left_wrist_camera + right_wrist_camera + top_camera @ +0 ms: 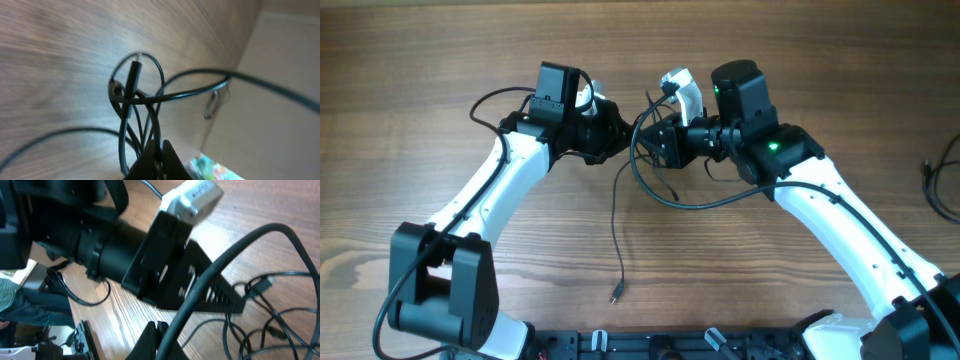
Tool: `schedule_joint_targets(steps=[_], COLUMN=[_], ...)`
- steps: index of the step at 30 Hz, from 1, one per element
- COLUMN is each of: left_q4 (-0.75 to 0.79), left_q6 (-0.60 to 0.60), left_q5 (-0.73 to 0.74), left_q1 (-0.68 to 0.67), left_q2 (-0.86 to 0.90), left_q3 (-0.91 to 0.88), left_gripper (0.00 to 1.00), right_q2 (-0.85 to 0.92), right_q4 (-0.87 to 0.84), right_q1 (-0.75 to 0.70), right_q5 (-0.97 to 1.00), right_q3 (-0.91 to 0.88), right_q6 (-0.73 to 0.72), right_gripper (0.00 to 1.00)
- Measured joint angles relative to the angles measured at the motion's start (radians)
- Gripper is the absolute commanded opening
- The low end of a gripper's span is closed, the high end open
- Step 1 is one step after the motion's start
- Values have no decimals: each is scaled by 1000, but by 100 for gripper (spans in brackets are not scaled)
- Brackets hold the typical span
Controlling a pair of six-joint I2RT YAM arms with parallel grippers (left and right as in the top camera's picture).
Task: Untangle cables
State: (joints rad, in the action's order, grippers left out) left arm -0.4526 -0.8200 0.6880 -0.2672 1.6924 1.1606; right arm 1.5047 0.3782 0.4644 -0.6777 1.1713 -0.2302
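Black and pressed tight together, the left pincer (157, 159) is pinching the cables (135, 100) right at its tips. Just past the tips, the thin black cords cross and loop in a small knot. One long plug (133, 75) sticks up through the loops. Farther out, under the knot, is the brown wooden desk (60, 60).

The right pincer (156, 341) is pressed together too. It seems to pinch one cord of the cables, while the robot's own thick cable arches past its tips. Beyond it, more loose loops hang above the desk.

From above, the two pincers point at each other, very near, with the knot between them. One cord runs out of the knot and away from both pincers along the desk. It ends in a small plug (616, 296), well apart from the pincers.
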Motion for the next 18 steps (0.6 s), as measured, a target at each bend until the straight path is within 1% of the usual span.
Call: schedule_joint_targets(steps=[2, 4, 6, 8, 11, 13, 14, 15, 18], left_q4=[-3, -21, -60, -63, -67, -77, -86, -94, -113], left_q6=[19, 53, 79, 114, 166, 192, 206, 221, 238], left_q5=[-37, -58, -53, 2, 126, 175, 185, 188, 191], left_q1=[11, 70, 196, 345, 555, 655, 711, 797, 918], left_q2=[0, 0, 0, 0, 0, 0, 0, 0, 0], left_q3=[0, 0, 0, 0, 0, 0, 0, 0, 0], left_gripper=[4, 4, 4, 4, 4, 4, 4, 4, 4], right_q2=[-12, -54, -115, -161, -164, -164, -164, -164, -164], right_q4=[50, 129, 225, 354, 495, 520, 527, 526, 527], right_q1=[-8, -50, -138, -229, -360, -443, -507, -572, -698], right_q5=[4, 29, 109, 290, 570, 650, 687, 717, 722], right_q3=[0, 0, 2, 3, 3, 3, 3, 3, 3], right_q6=[0, -2, -5, -23, -96, -127, -145, -160, -161], right_gripper=[5, 4, 5, 4, 4, 4, 5, 4, 5])
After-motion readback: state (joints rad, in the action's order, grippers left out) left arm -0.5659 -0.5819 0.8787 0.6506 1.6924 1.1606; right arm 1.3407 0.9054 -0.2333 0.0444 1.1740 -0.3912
